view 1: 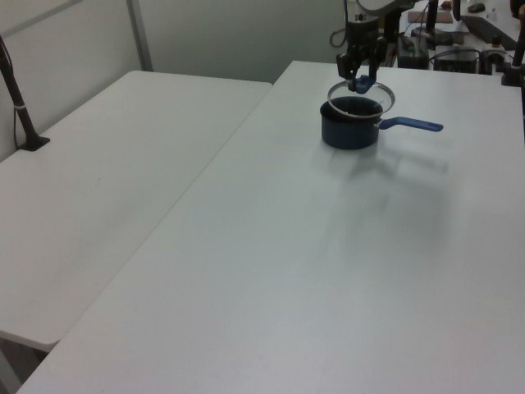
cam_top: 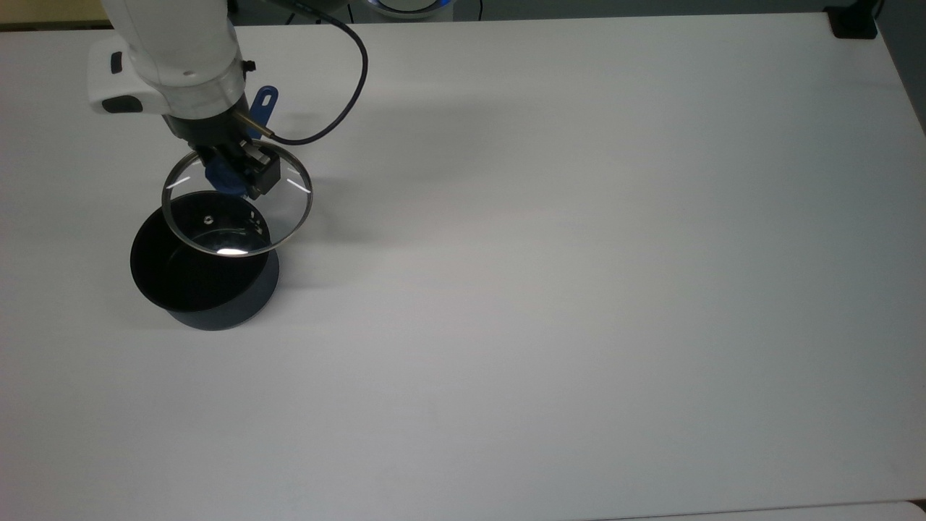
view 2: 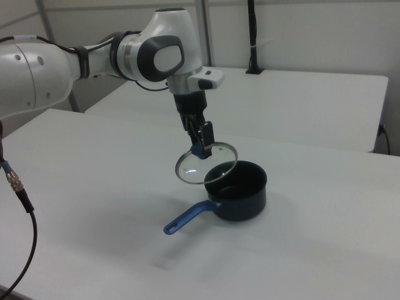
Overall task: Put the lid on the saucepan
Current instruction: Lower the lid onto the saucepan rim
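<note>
Jaws [cam_top: 233, 174] clamped wide on the lid's blue knob [view 2: 198, 150], knob pinched between the two fingers, nothing else touched. Lid [cam_top: 237, 204] hangs under the knob in the air, clear of the counter [cam_top: 579, 253], tilted in the right view with the low edge away from the pan. Grip on the knob makes sense: it is the only part that sticks up, and holding there lets the glass hang free so the rim can drop onto the pan. Saucepan [cam_top: 205, 266] sits open on the counter, black inside showing, handle [view 1: 410, 125] pointing to 12 o'clock in the top view, running under the arm [view 2: 94, 59]. In the top view the lid overlaps the pan's rim on the 1 o'clock side, not centred yet; lid centre is off toward 1 o'clock from the pan centre. In the left view the lid floats just above the pan mouth. Judgement: carry step nearly over, lid needs a short shift toward 7 o'clock in the top view, levelling, then lowering. Risk: tilted rim catching the pan edge.
</note>
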Motion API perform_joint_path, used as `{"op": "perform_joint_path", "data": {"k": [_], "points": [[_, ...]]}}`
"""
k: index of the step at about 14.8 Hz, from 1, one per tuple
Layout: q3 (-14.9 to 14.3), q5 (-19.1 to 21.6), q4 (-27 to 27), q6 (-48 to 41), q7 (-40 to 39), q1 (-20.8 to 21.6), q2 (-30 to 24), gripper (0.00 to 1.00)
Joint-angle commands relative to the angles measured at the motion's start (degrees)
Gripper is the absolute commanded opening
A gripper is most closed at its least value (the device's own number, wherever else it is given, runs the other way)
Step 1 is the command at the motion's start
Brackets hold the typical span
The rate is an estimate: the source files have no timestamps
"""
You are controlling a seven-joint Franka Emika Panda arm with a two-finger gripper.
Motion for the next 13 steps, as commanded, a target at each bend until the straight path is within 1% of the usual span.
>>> {"op": "perform_joint_path", "data": {"k": [1,3,6,10,13], "points": [[-0.42,1.39,1.32,1.44,-0.67,-0.77,0.31,0.29],[-0.42,1.39,1.59,1.78,-0.67,-1.12,1.45,0.29],[-0.42,1.39,3.43,2.84,-0.67,-2.61,3.39,0.29],[-0.51,1.39,3.79,6.35,-0.32,-4.11,5.14,0.29],[-0.51,1.39,5.27,8.02,0.99,-5.08,7.42,0.29]]}}
